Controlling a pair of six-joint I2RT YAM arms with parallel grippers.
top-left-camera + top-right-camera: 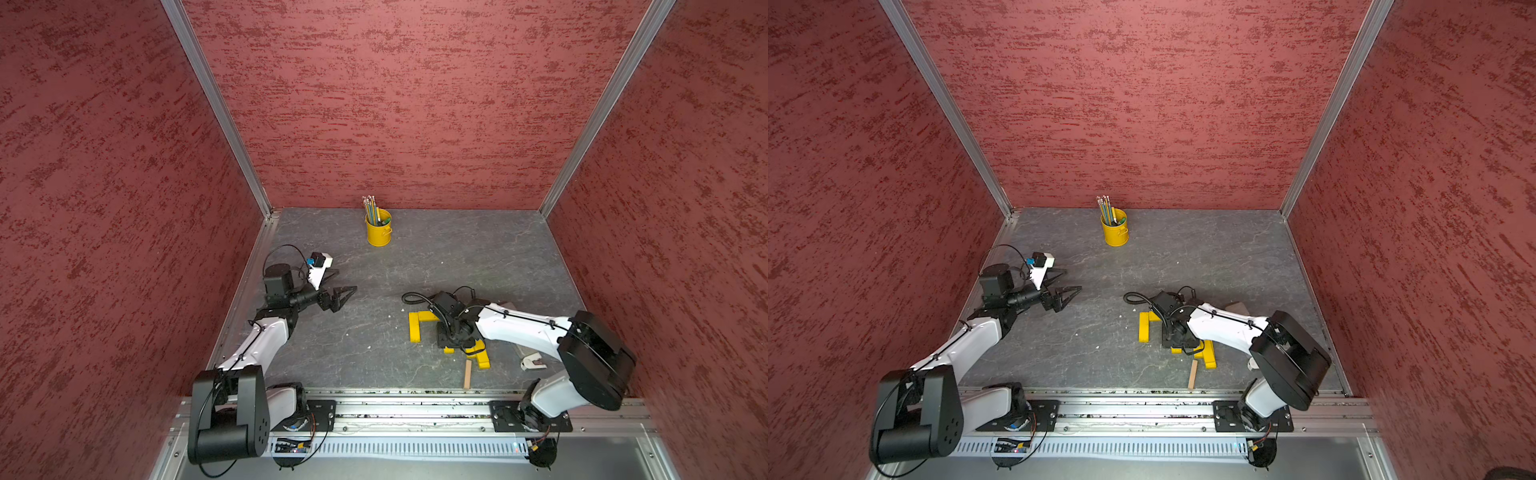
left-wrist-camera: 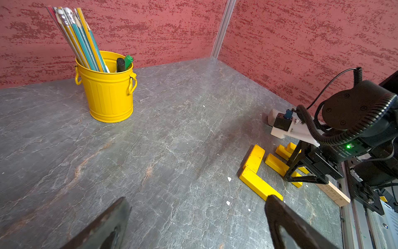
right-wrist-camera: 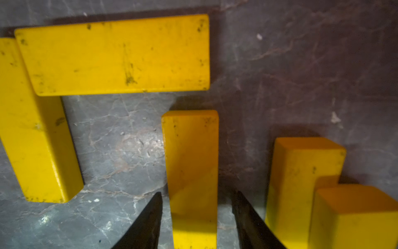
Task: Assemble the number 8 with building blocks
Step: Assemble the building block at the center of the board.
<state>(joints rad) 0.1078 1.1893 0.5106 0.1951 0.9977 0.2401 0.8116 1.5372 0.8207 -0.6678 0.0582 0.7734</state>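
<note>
In both top views a back wall (image 1: 395, 104) fills the upper centre and side walls (image 1: 104, 208) fill the left and right of the frame. All are coated in dull red plaster with darker red horizontal flecks. Bare aluminium posts (image 1: 216, 108) run down the two corners. Below lies the bench (image 1: 457, 257), a grey stone-look top with pale veins and, in the left wrist view, rust-brown streaks. An aluminium rail (image 1: 415, 409) crosses the lower frame, catching bright glare, with a white slotted strip (image 1: 395, 448) beneath it. The light is soft and even.
</note>
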